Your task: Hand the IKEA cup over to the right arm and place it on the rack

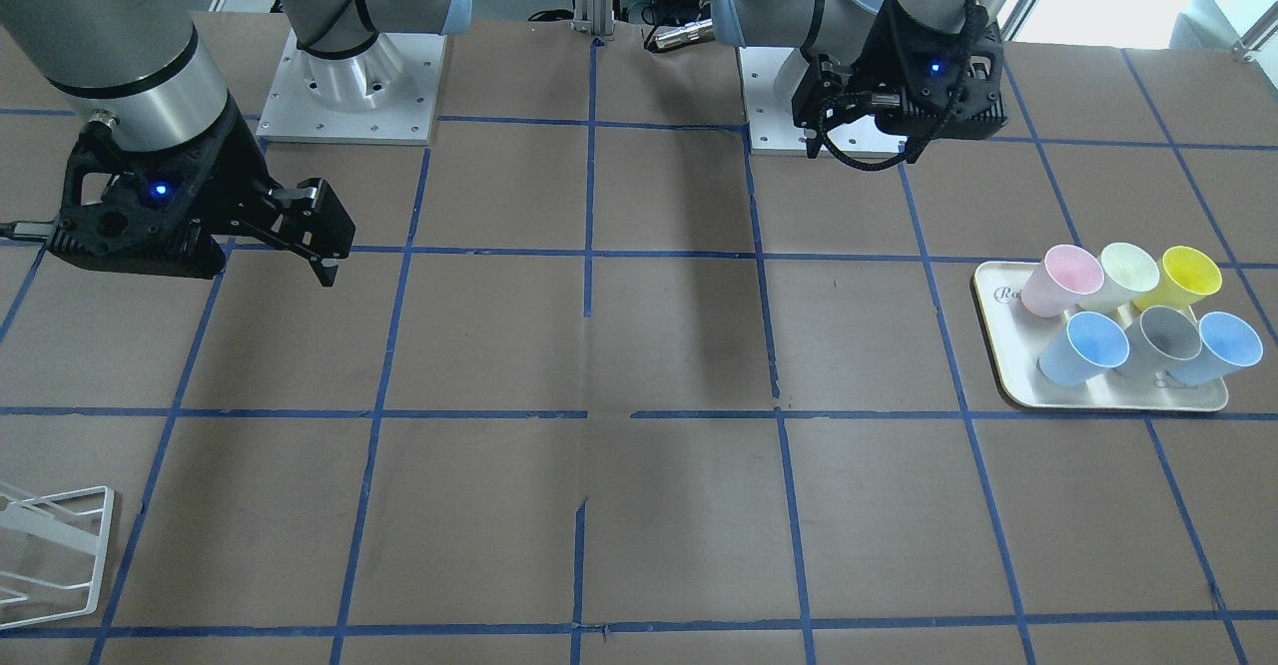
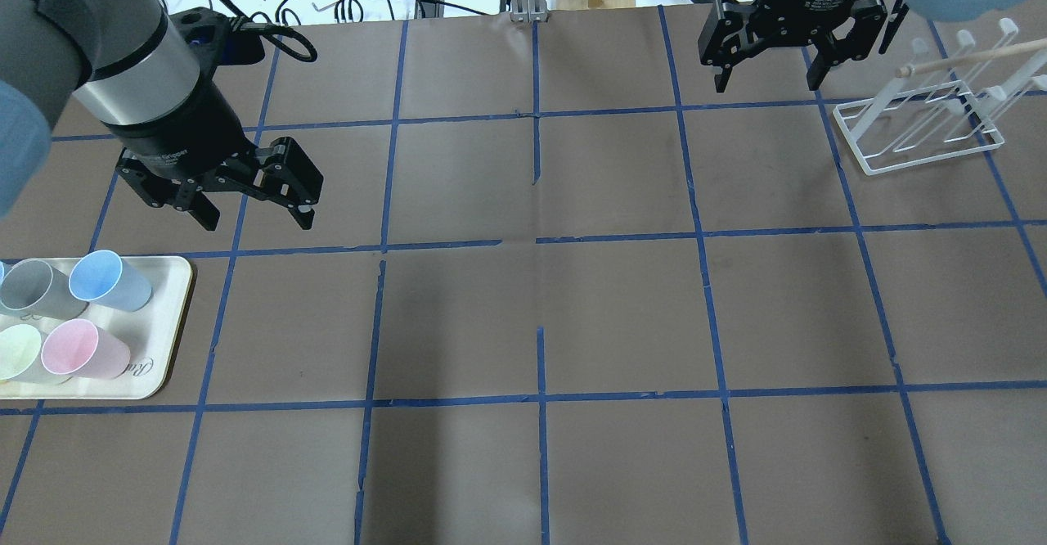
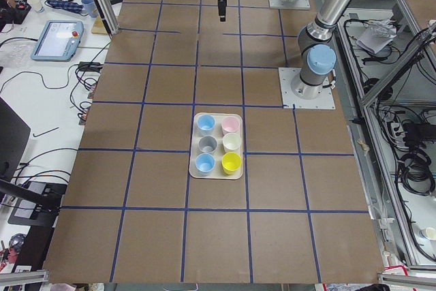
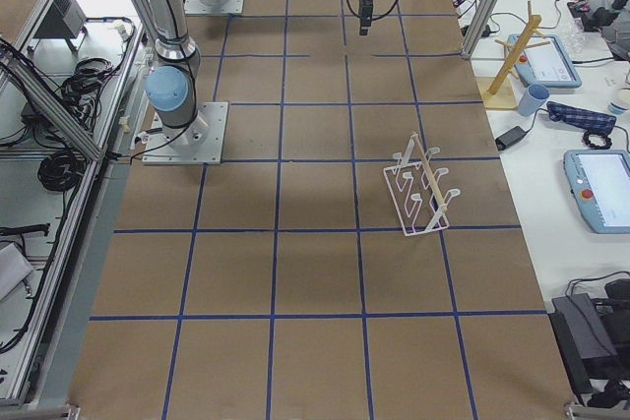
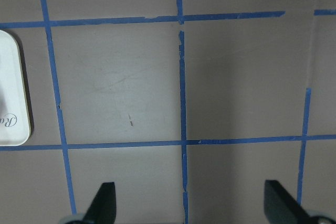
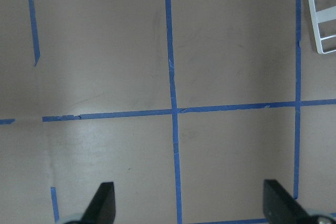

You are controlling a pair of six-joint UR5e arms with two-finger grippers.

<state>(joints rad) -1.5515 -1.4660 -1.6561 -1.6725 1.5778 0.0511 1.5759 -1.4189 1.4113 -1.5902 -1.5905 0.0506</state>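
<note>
Two light blue IKEA cups [image 1: 1083, 348] [image 1: 1218, 345] stand on a cream tray [image 1: 1008, 385] with grey, pink, pale green and yellow cups. In the overhead view one blue cup [image 2: 110, 281] shows on the tray [image 2: 168, 316]. My left gripper [image 2: 255, 216] hangs open and empty above the table, to the right of the tray; its wrist view shows only the tray's edge [image 5: 13, 93]. My right gripper [image 2: 767, 85] is open and empty, just left of the white wire rack [image 2: 916, 132]. The rack's corner shows in the right wrist view [image 6: 323, 14].
The table is brown with a grid of blue tape. A wooden stick [image 2: 973, 58] lies across the top of the rack. Both arm bases [image 1: 349, 96] [image 1: 799, 116] stand at the robot's side of the table. Cables and devices lie beyond the far edge.
</note>
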